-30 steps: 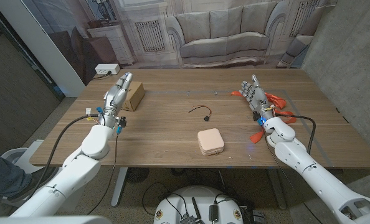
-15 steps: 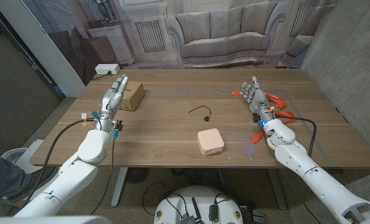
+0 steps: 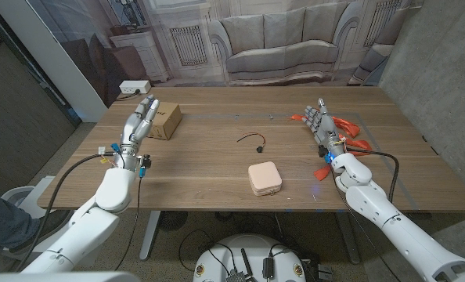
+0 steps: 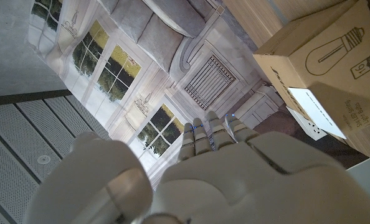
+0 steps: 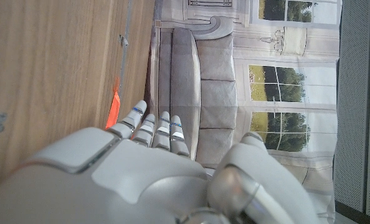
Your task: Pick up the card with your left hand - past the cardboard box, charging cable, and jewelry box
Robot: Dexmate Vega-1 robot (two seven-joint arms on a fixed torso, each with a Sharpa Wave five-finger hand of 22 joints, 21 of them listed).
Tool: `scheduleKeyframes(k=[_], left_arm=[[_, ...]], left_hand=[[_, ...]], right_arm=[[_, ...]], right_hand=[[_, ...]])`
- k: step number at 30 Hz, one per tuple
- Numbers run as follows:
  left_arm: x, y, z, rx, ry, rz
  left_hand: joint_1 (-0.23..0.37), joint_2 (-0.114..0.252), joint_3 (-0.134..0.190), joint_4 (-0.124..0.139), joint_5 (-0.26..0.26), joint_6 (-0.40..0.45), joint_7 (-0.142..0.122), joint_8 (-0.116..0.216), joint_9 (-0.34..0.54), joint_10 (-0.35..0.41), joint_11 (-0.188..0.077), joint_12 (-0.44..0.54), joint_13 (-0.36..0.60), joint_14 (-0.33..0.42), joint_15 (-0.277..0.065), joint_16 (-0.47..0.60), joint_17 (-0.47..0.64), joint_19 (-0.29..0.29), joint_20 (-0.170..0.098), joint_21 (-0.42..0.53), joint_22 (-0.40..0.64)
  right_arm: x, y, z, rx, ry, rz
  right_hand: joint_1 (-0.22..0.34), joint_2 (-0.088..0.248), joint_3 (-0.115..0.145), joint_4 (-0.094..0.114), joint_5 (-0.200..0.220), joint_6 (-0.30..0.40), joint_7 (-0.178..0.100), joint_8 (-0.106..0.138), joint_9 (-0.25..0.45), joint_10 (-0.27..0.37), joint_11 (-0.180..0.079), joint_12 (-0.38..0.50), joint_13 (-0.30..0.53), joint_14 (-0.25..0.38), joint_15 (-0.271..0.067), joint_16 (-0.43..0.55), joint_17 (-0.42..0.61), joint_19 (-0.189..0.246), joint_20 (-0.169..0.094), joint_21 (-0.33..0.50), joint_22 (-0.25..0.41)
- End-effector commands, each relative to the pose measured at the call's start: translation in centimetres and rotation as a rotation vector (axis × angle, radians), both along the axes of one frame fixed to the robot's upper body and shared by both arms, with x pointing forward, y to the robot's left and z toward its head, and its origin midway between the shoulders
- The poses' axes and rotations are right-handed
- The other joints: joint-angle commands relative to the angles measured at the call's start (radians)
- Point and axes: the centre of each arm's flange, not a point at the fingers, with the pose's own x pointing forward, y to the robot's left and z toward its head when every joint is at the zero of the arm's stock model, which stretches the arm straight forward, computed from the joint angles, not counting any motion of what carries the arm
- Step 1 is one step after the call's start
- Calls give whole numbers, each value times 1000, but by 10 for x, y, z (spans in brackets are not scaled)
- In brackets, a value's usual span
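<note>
My left hand [image 3: 138, 123] hovers over the table's far left with its fingers spread and nothing in it, just left of the cardboard box [image 3: 165, 121]. The left wrist view shows that hand [image 4: 235, 177] and the box [image 4: 334, 62], which has a light-bulb drawing. A black charging cable [image 3: 254, 141] lies mid-table. The pale pink jewelry box [image 3: 264, 178] sits nearer the front edge. My right hand [image 3: 320, 125] stands open at the far right, beside flat orange pieces [image 3: 350, 125]; one orange piece [image 5: 114, 109] shows past the hand [image 5: 154, 165]. I cannot make out a card.
The wooden table [image 3: 209, 168] runs wide between the box and the cable. A small blue connector sits on my right wrist. A white power strip [image 3: 134, 86] sits beyond the table's far left corner.
My left hand has drawn back toward the left and the near side, off the cardboard box. The right hand has barely moved.
</note>
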Motion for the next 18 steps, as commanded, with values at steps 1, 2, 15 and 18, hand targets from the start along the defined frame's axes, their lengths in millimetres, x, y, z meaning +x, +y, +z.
scheduleKeyframes(k=[1, 2, 15, 18], left_arm=[[-6, 4, -8, 2, -28, 42], [-7, 5, -9, 1, -28, 44], [-14, 11, -20, 18, -33, 98], [-16, 13, -22, 25, -37, 117]], left_hand=[[12, 0, -3, -5, 6, 10, 1, 8, 5, 12, -4, 5, 4, 12, -6, 3, 0, 6, -39, 4, 4], [13, 0, -3, -6, 6, 12, 1, 8, 5, 13, -5, 6, 4, 13, -6, 3, 0, 7, -38, 4, 4], [22, 1, -6, -9, 12, 23, -2, 8, 6, 24, -4, 5, 4, 23, -9, 2, 0, 15, -39, 4, 4], [23, 2, -7, -9, 13, 26, -3, 8, 6, 27, -6, 5, 4, 25, -9, 2, 0, 16, -39, 4, 4]], right_arm=[[-8, -1, -4, 4, -4, -10], [-8, -1, -4, 7, -4, -11], [-10, 3, -7, 6, 2, -10], [-9, 6, -7, 5, 4, -7]], right_hand=[[1, 4, -4, 3, -1, 10, 3, 4, 2, 5, -2, 3, 4, 4, -1, -5, 4, 13, -13, -3, 6], [1, 4, -4, 3, -1, 9, 3, 4, 2, 5, -3, 3, 4, 4, -1, -5, 4, 13, -13, -3, 6], [1, 5, -5, 1, -1, 10, 4, 3, 3, 5, -1, 3, 4, 3, 0, -5, 4, 15, -12, -8, 6], [1, 5, -5, 1, -1, 9, 4, 3, 3, 5, -1, 2, 4, 5, 0, -5, 4, 15, -13, -9, 6]])
